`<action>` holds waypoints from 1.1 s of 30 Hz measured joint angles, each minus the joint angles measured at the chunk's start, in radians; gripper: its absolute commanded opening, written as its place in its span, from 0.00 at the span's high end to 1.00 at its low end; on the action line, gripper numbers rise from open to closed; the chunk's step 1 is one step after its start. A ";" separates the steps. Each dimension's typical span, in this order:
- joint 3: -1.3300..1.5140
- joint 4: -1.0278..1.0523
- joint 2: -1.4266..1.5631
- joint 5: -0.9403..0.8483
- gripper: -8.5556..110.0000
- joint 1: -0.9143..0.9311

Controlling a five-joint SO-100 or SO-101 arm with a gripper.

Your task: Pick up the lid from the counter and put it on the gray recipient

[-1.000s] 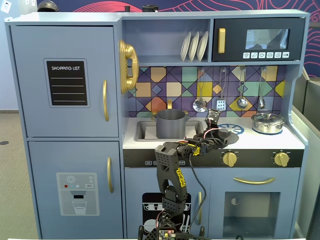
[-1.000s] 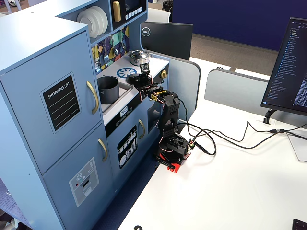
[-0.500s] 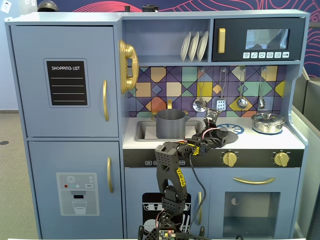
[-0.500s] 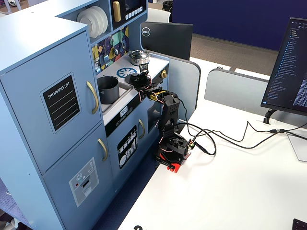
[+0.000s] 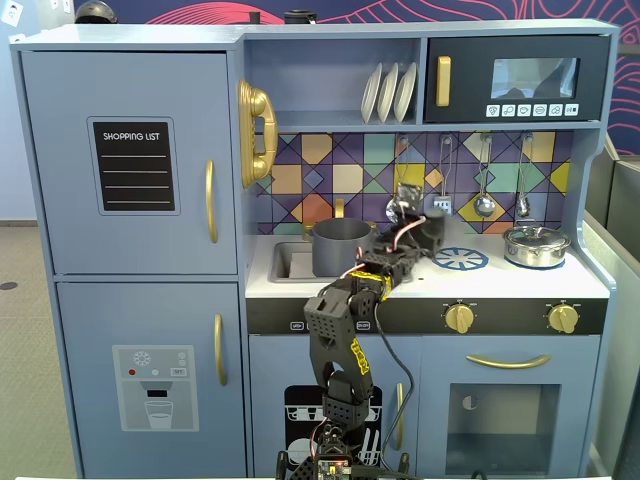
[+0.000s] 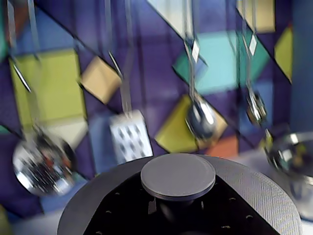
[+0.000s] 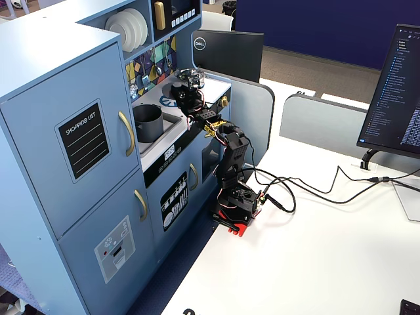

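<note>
The dark gray lid (image 6: 254, 191) fills the bottom of the wrist view, its round knob (image 6: 178, 175) facing the wrist camera. My gripper (image 6: 178, 208) is shut on the stem under the knob, with a black jaw on each side. In a fixed view the gripper (image 5: 420, 222) holds the lid (image 5: 434, 232) tilted above the counter (image 5: 500, 281), just left of the blue burner (image 5: 461, 259). The gray pot (image 5: 340, 247) stands open in the sink recess, to the left of the gripper. It also shows in another fixed view (image 7: 147, 123).
A shiny silver pot (image 5: 536, 245) with its own lid stands at the counter's right end and shows in the wrist view (image 6: 293, 156). Ladles and a grater (image 6: 128, 135) hang on the tiled wall behind. A shelf with plates (image 5: 390, 92) is overhead.
</note>
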 measured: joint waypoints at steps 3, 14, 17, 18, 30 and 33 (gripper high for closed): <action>-0.034 0.043 0.031 0.000 0.93 -0.026; -0.140 0.235 0.118 0.000 0.93 -0.195; -0.155 0.275 0.132 0.000 0.93 -0.264; -0.155 0.282 0.137 0.000 0.93 -0.285; -0.100 0.313 0.172 0.000 0.93 -0.420; -0.041 0.311 0.187 0.000 0.93 -0.414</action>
